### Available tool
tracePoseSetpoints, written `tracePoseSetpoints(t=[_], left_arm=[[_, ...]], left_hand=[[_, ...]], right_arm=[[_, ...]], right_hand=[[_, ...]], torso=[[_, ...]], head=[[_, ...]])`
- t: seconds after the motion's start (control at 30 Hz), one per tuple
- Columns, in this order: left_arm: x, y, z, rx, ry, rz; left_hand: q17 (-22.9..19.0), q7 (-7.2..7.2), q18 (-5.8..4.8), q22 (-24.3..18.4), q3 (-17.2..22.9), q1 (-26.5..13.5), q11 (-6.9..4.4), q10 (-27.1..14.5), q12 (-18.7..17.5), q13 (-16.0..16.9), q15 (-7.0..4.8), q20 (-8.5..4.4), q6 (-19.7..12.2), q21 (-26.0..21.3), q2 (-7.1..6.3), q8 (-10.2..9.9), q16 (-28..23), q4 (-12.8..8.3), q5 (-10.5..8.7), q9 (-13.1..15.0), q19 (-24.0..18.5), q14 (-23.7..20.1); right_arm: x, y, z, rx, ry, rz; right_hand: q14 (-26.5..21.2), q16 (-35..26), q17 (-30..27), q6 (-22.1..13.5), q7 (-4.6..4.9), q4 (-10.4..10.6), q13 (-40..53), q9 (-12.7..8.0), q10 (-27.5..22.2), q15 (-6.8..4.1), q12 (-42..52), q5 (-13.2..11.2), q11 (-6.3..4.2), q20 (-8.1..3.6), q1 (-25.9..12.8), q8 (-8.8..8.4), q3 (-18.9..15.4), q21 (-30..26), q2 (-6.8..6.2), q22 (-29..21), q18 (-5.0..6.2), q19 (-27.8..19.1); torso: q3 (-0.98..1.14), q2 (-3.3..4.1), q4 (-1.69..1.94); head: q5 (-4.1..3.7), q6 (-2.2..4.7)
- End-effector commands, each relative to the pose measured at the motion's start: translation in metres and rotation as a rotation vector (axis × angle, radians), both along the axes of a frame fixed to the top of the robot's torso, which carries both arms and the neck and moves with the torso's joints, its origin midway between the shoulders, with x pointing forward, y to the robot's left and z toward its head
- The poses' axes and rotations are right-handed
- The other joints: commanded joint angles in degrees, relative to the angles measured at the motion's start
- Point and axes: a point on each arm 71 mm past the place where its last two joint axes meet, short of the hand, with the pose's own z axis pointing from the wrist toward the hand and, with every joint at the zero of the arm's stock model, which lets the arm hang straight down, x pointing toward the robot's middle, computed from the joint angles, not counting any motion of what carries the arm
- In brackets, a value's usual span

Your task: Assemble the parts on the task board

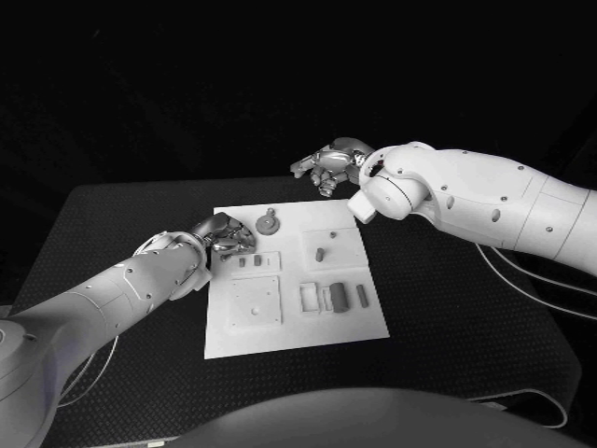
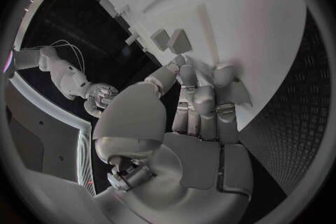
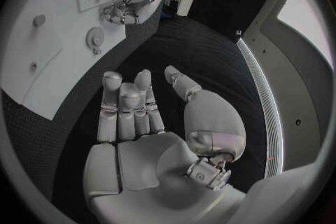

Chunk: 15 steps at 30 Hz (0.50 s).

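L hand (image 1: 223, 232) fingers curled down on task board (image 1: 366, 308) left edge, holding nothing clear. R hand (image 3: 143, 123) spread, off board's far edge. Parts (image 1: 334, 297) lie on board. Risk: L fingers nudge board, shift parts.

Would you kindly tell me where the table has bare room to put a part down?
Bare black table lies left of the board and between its right edge and the right arm. The board's middle is crowded with parts; the left hand covers its upper-left corner.
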Motion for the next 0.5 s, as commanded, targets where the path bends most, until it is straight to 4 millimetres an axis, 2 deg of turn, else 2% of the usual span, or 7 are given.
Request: tracePoseSetpoints(t=[0.03, 0.5], left_arm=[[-0.0021, 0.0012, -0.004, 0.009, 0.023, 0.0], [-0.0022, 0.0018, -0.0041, 0.006, 0.028, 0.001]], left_hand=[[0.1, 0.6, 4.11, 1.3, -0.4, -0.1, 0.49, -0.2, -0.2, -0.1, 0.28, 0.24, -0.1, 0.3, -0.33, -0.5, -0.4, 0.1, 0.15, -0.1, -0.4, -0.3], [0.3, 0.87, 4.55, 1.3, -1.0, 0.1, 0.75, 0.1, 0.2, 0.0, 0.54, 0.57, -1.1, 0.6, -1.07, -1.4, -0.2, 0.1, 0.11, -0.7, -0.3, -0.2]], right_arm=[[-0.0004, 0.0011, 0.0004, 0.003, 0.001, 0.009], [-0.0001, 0.0003, 0.0002, 0.0, 0.003, 0.001]], right_hand=[[-0.5, -0.4, 0.0, -0.7, 0.31, 0.2, 0.0, 0.0, -0.5, 0.0, -0.4, 0.1, 0.17, -0.26, -0.2, -0.26, 0.0, -0.4, -0.28, 0.5, 0.86, -0.2], [-0.6, -0.4, 0.0, -1.1, 0.47, 0.2, 0.1, -0.1, -0.7, 0.15, -0.3, 0.1, 0.32, -0.21, -0.2, -0.48, 0.0, -0.5, -0.46, 0.5, 0.86, -0.3]], torso=[[-0.02, -0.02, 0.01], [0.0, -0.01, 0.0]], head=[[0.01, 0.01], [0.11, 0.01]])
